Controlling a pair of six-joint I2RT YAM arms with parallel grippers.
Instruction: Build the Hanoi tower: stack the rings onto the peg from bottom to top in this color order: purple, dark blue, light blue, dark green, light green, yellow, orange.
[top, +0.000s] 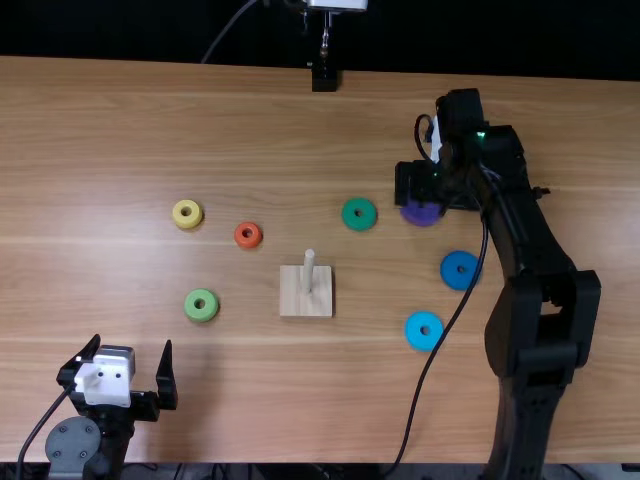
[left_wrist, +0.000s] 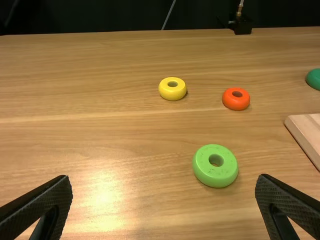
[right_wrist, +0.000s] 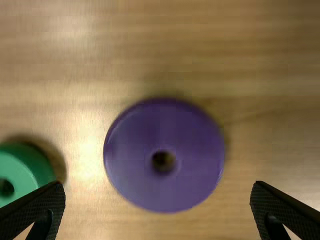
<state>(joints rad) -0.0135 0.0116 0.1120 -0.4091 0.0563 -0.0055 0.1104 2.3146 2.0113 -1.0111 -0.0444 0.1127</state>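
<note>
Nearest the camera, the right arm (top: 540, 320) lies to the right of the peg (top: 309, 272), extending over the bench (top: 250, 120) to well beyond it. Its right claw (top: 418, 183) is over the purple ring (top: 422, 214), beyond the peg and to the right; the right wrist view shows the fingers spread wide, with the purple ring flat on the bench. The left claw (top: 132, 340) is left of the peg and nearer, its fingers also wide apart.

The peg stands upright on a square wooden base (top: 292, 298). Right of it are the dark blue ring (top: 450, 276), about level with it, and the light blue ring (top: 414, 336), nearer. The dark green ring (top: 349, 219) is beyond and right. Beyond and left are the orange ring (top: 240, 239) and, farther out, the yellow ring (top: 179, 219). The light green ring (top: 192, 311) is left, roughly level with the base.
</note>
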